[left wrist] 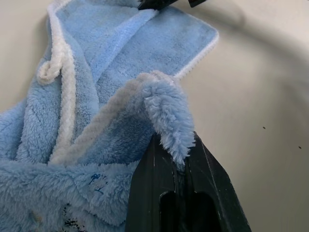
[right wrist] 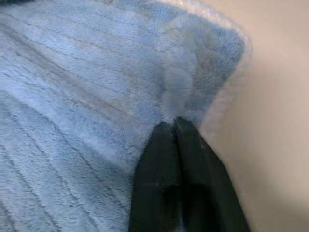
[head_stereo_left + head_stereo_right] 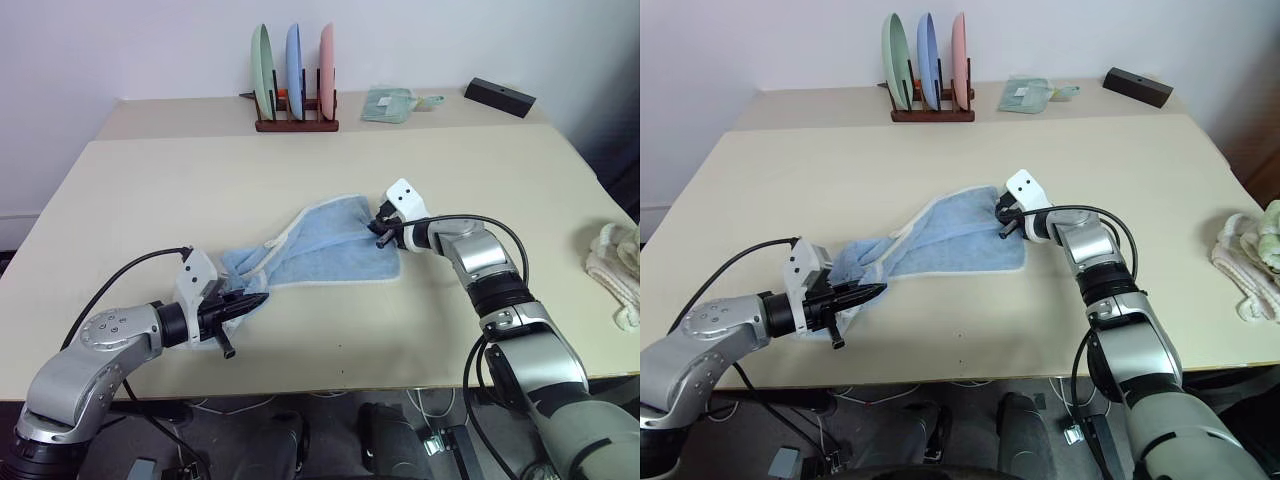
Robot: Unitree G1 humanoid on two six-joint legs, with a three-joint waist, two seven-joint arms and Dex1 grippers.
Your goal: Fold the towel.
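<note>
The light blue towel [image 3: 320,245] lies rumpled on the table [image 3: 150,200], stretched between the two claws: the left gripper [image 3: 258,298] pinches its near corner, the right gripper [image 3: 381,226] pinches its far edge.

We see the towel [image 3: 320,245] lying mid-table [image 3: 150,190], between the left gripper [image 3: 250,302] at its near-left corner and the right gripper [image 3: 383,232] at its right edge. A plate rack [image 3: 295,110] stands behind; bundled towels [image 3: 615,265] lie far right.
</note>
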